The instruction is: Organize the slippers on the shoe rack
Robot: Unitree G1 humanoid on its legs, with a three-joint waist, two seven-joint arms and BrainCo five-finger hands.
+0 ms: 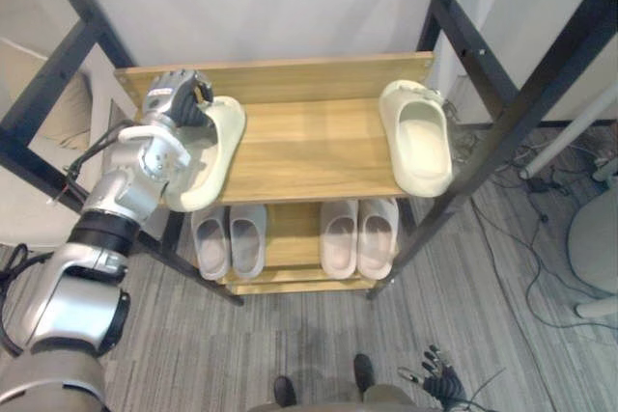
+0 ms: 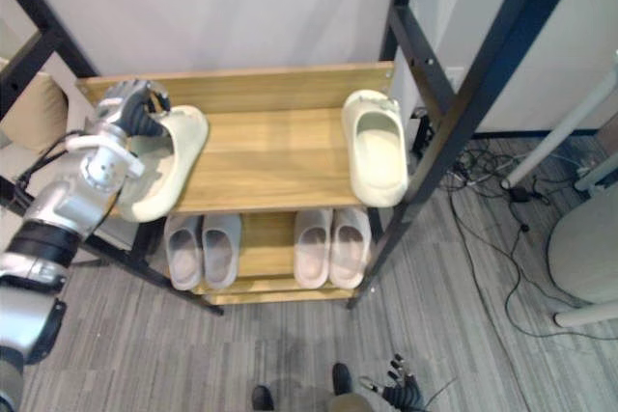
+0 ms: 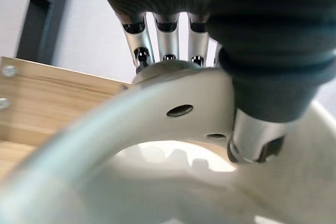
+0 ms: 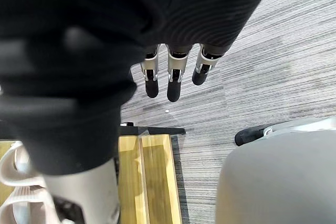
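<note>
Left eye view: left hand (image 1: pixel 180 96), upper left of frame, gripped a cream slipper (image 1: pixel 210 153) on the shoe rack (image 1: pixel 309 156) top shelf; second slipper (image 1: pixel 421 137) lay upper right.
Left wrist view: fingers (image 3: pixel 169 39) and thumb pinched the slipper's strap.
Right wrist view: right hand (image 4: pixel 174 80) hung relaxed, fingers straight, over floor (image 4: pixel 262 61).

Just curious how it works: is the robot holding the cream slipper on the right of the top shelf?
No, the right slipper lies untouched; the left hand grips the left slipper.

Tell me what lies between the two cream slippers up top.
Nothing: bare top shelf separates the held slipper in the left hand from the right slipper, per the left eye view.
</note>
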